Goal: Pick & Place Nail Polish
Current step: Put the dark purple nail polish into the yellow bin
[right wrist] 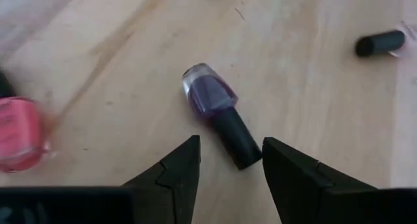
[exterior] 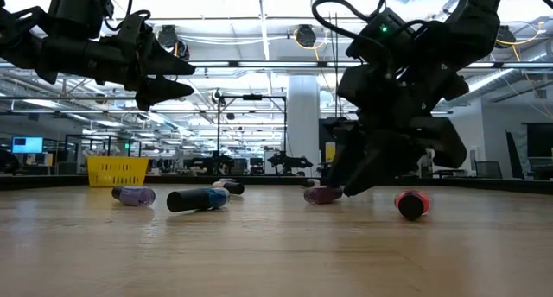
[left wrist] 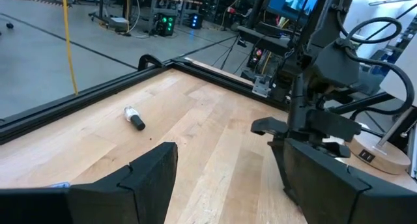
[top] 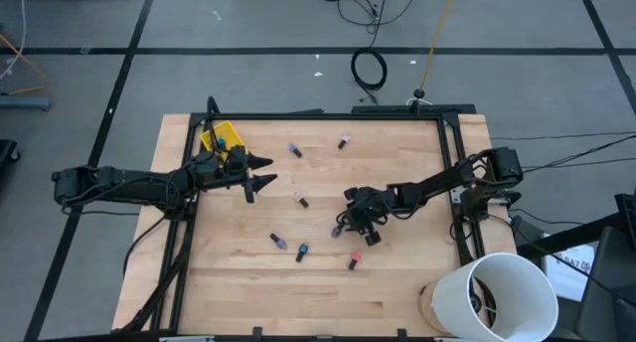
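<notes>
**Reaching for a purple bottle: pick step, grasp not yet made**

Wooden table (top: 248,282) framed by a dark rail, set on a grey floor; an open hall of lit workbenches lies beyond. Near edge to far: a white bucket (top: 507,294) stands off the near right corner. A red bottle (top: 352,261) lies nearest the near edge, with a blue bottle (top: 301,251) and a second small bottle (top: 277,242) just beyond it towards the left. At mid-table, right of centre, the right gripper (right wrist: 229,160) is lowered over the purple bottle (right wrist: 217,111), which lies on its side, dark cap pointing between the fingers. Those fingers are spread and not touching it; nothing is pinched. A pale bottle (top: 300,199) lies near the centre, and two more bottles (top: 295,150) rest towards the far edge. The left gripper (top: 258,175) hovers above the left side, fingers spread and empty, just beside the yellow bin (top: 221,138) at the far left corner.

Judged step: approach, before the grasp. The next move likely calls for a short advance to straddle the cap or body, then a gentle closure, since the round bottle may roll or skid away.
</notes>
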